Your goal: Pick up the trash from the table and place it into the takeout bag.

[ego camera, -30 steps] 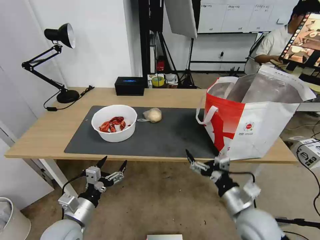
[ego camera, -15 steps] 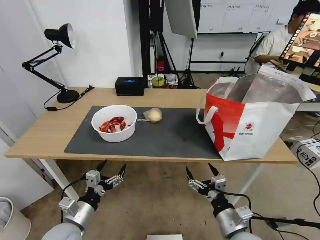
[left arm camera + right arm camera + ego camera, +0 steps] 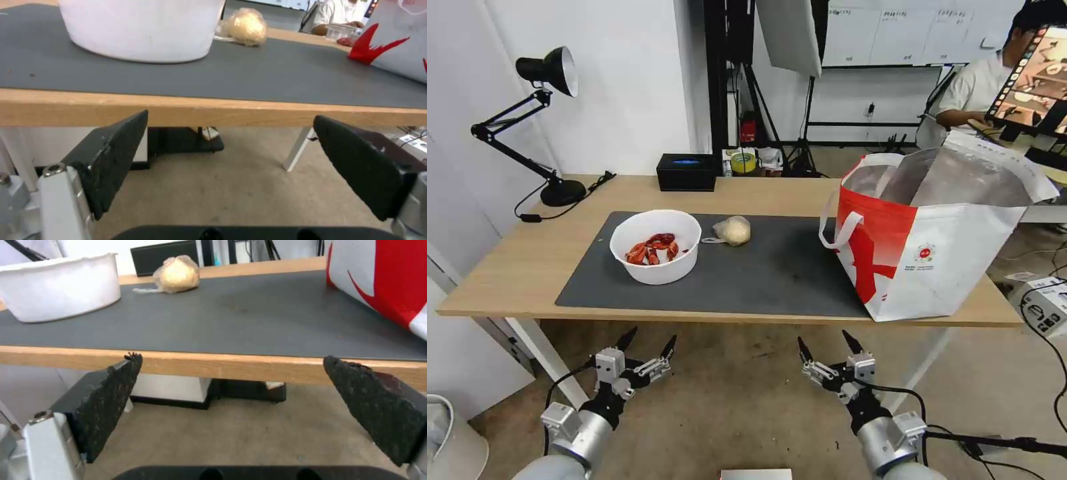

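Note:
A white round bowl (image 3: 656,245) (image 3: 141,28) (image 3: 58,285) with red crayfish shells sits at the left of the dark grey mat (image 3: 760,273) on the light-wood table (image 3: 527,260). Just behind and to the right of it lies a clear bag around a beige lump (image 3: 733,230) (image 3: 245,26) (image 3: 178,274). The red-and-white takeout bag (image 3: 934,240) (image 3: 382,280) stands open at the table's right end. Both grippers are just in front of the table's front edge, empty: my left gripper (image 3: 649,341) (image 3: 231,160) is open, my right gripper (image 3: 826,345) (image 3: 231,396) is open.
A black box (image 3: 687,171) and a black desk lamp (image 3: 540,120) stand at the back of the table. A white bin (image 3: 450,440) sits on the floor at lower left. White table legs (image 3: 544,350) run down under the front edge.
My right arm has pulled back and down from the table's front edge near the bag to a low position. My left arm has sunk slightly. Bowl, lump and bag have not moved.

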Controlling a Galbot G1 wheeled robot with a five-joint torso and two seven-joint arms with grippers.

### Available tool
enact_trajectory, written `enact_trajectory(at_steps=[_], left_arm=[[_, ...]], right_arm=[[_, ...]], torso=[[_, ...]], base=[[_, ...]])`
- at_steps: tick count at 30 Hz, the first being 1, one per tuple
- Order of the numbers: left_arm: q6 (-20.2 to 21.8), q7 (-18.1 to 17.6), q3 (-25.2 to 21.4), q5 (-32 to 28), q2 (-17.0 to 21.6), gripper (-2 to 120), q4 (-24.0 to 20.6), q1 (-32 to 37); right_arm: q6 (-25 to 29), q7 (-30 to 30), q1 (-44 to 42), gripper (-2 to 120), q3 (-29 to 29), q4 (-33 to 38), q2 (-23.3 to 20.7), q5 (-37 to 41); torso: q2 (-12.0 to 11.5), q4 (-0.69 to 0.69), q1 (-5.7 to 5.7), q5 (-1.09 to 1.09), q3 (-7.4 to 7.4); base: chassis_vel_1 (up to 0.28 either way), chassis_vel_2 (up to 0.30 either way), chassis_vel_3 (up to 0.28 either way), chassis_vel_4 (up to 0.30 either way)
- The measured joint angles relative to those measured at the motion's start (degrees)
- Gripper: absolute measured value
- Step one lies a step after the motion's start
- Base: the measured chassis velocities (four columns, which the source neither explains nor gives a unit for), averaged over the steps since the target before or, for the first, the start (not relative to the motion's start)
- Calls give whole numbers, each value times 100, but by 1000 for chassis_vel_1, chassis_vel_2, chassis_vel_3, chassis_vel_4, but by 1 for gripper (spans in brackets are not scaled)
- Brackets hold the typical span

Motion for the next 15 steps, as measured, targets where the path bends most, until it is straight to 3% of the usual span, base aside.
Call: enact_trajectory(at_steps=[6, 15], left_arm=[[-5, 1, 5, 36, -24, 100, 6, 12], [-11, -6, 2, 48, -6, 100, -43, 13]], right_arm=[[-8, -7, 50, 100, -28, -33, -20, 12], [-343, -20, 783, 100, -121, 207, -401, 572]], torso=[[0, 0, 0, 0, 0], [0, -1, 0, 0, 0]], base=[[0, 0, 0, 0], [0, 0, 0, 0]])
